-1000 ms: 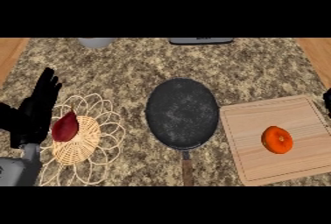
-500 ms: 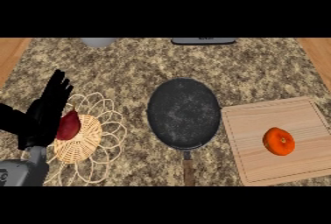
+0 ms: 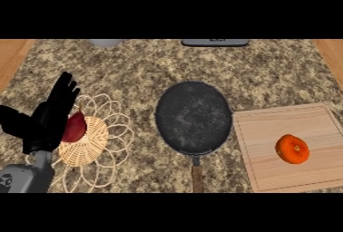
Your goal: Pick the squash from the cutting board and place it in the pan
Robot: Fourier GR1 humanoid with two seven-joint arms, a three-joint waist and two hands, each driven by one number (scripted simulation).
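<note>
At the left edge of my head view sits the only hand I can see, my left hand [image 3: 50, 118], fingers straight and raised, holding nothing; it rests over the edge of a woven trivet [image 3: 90, 140] with a red fruit [image 3: 75, 127] on it. My right hand is out of view, so I can't speak for it. The squash [image 3: 292, 148], round and orange, lies well apart on the cutting board [image 3: 268, 131] at the right, untouched. The pan [image 3: 193, 117] stands between, its rim just beside the board's left edge, handle pointing toward me. I judge the pick hasn't begun. The right hand is the natural choice: come down over the squash, curl round its widest part, lift clear of the board, then cross the short way left into the pan. Speckled stone counter [image 3: 134, 68] runs all round, wood at the side edges, with a pale vessel [image 3: 106, 42] and a dark object [image 3: 214, 42] cropped at the far edge.
</note>
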